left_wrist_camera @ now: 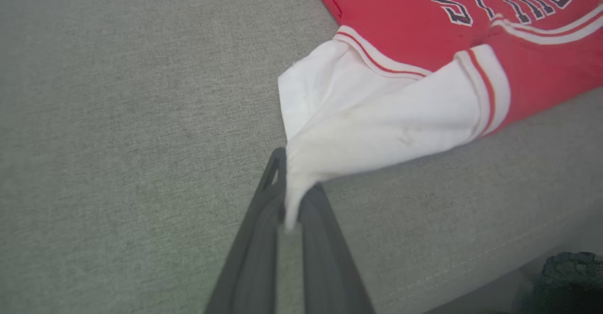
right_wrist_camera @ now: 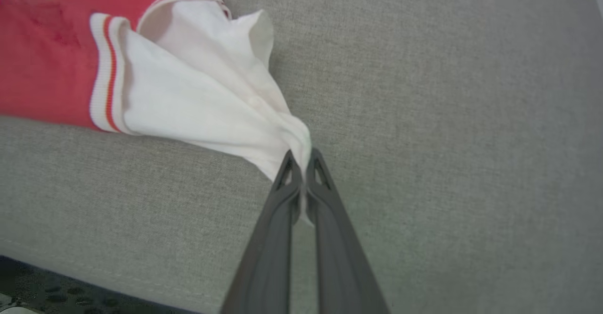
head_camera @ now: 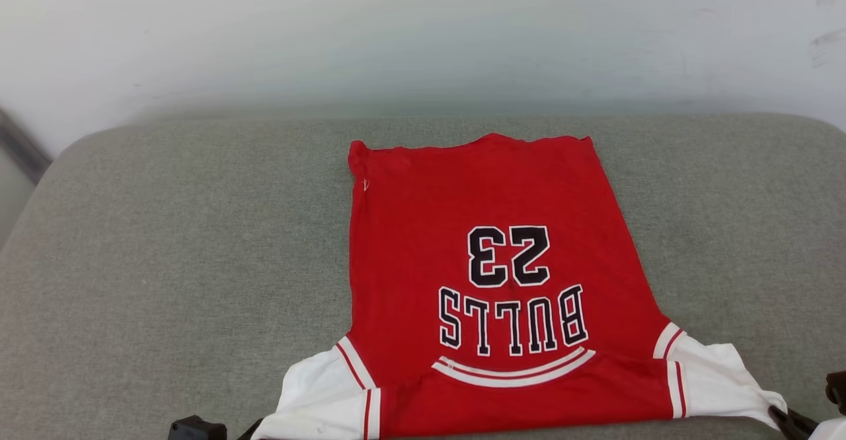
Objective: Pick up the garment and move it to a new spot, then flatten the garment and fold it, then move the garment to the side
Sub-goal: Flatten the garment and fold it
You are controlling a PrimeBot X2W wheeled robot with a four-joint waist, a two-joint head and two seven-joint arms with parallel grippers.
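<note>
Garment [head_camera: 489, 228] is flat on the grey fabric cushion [head_camera: 165, 242], print side up, sitting toward 3 o'clock of the cushion's centre in the head view. Hem points to 12 o'clock and collar trim to 6, so the "BULLS 23" print [head_camera: 512, 288] reads upside down from the robot's side. The hem corner at 11 o'clock is slightly bunched; the rest of the red body looks smooth.

Left hand [left_wrist_camera: 294, 177]: closed, pinching the tip of the white sleeve [left_wrist_camera: 377, 116] at 7 o'clock of the garment. The cloth is gathered into a point between the two dark fingers [left_wrist_camera: 264, 238], and the sleeve fans out from the pinch toward the red-and-white stripe trim.

Right hand [right_wrist_camera: 301, 161]: closed, gripping the tip of the other white sleeve [right_wrist_camera: 198, 97] at 5 o'clock of the garment. Same picture here: fabric drawn into pleats that converge at the fingertips.

Both sleeves are pulled outward, away from each other, along the garment's near edge. That edge lies close to the cushion's front seam [left_wrist_camera: 471, 257]. The far side of the cushion meets a pale wall [head_camera: 396, 30] at 12 o'clock.
</note>
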